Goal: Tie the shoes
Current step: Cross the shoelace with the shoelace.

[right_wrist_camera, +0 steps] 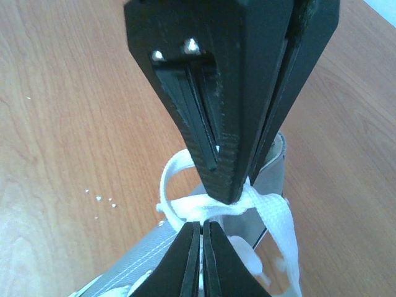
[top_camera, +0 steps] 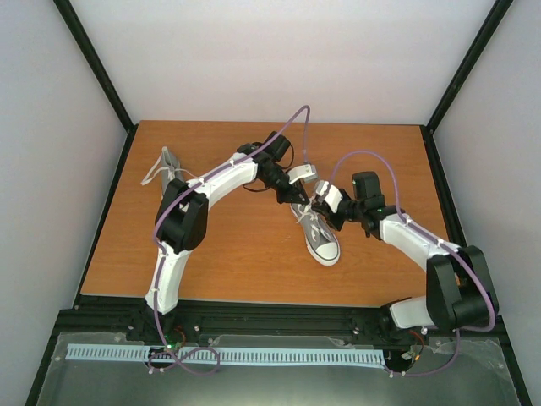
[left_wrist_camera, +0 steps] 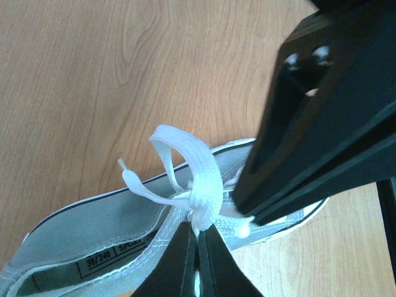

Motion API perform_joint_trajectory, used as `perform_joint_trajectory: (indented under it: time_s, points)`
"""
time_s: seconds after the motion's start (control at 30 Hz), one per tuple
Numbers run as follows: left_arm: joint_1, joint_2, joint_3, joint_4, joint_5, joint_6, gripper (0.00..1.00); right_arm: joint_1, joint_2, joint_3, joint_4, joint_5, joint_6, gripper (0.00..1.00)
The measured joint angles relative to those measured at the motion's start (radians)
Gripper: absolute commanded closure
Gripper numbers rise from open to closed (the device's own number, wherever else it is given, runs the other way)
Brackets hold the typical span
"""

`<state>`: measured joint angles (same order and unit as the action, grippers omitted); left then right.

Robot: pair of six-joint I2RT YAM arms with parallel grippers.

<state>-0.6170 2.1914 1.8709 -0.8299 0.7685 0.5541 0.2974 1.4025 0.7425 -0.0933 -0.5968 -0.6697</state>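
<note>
**Centre of the table (top_camera: 211, 254).** One grey shoe (top_camera: 325, 242) lies here with its white toe cap toward the near edge. Its heel end is covered by the two grippers meeting above it.

**Left gripper (left_wrist_camera: 198, 240).** The fingers are pressed together on the white lace (left_wrist_camera: 199, 166), which runs down into their tips below a standing loop.

**Right gripper (right_wrist_camera: 202, 234).** The fingers are closed flat against each other, with their tips just under the lace crossing. Whether any lace lies between them cannot be made out.

**Overhead view.** The lace is too small to follow, and both sets of fingertips merge into one dark cluster.

**Wrist views.** In each, the opposite gripper fills much of the frame and hides part of the shoe.

**Second shoe (top_camera: 167, 163).** It sits at the back left of the table, well apart from the first and partly hidden behind the left arm. Only its grey side and some loose white lace show.
</note>
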Motion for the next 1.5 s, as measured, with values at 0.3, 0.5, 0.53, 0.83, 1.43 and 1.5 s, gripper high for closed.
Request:
perform_joint_trajectory:
  time_s: [0.3, 0.5, 0.53, 0.83, 1.43, 1.5]
  points:
    - [0.002, 0.000, 0.000, 0.009, -0.005, 0.000, 0.99, 0.000, -0.139, 0.000, -0.108, -0.044, 0.108, 0.97]
    - [0.004, 0.000, 0.000, 0.011, -0.005, 0.000, 0.99, 0.001, -0.151, 0.000, -0.152, -0.015, 0.180, 0.78]
    - [0.004, 0.000, 0.000, 0.011, -0.005, 0.000, 0.99, 0.001, -0.146, 0.000, -0.151, -0.003, 0.190, 0.76]
    - [0.004, 0.000, 0.000, 0.018, -0.001, 0.000, 0.99, 0.002, 0.018, 0.023, -0.104, 0.052, 0.196, 0.71]
    - [0.004, 0.000, 0.000, 0.019, 0.004, 0.000, 0.99, 0.003, 0.113, 0.076, -0.080, 0.080, 0.162, 0.97]
    - [0.004, 0.000, 0.000, 0.020, 0.000, 0.000, 0.99, 0.003, 0.097, 0.076, -0.109, 0.072, 0.166, 0.97]
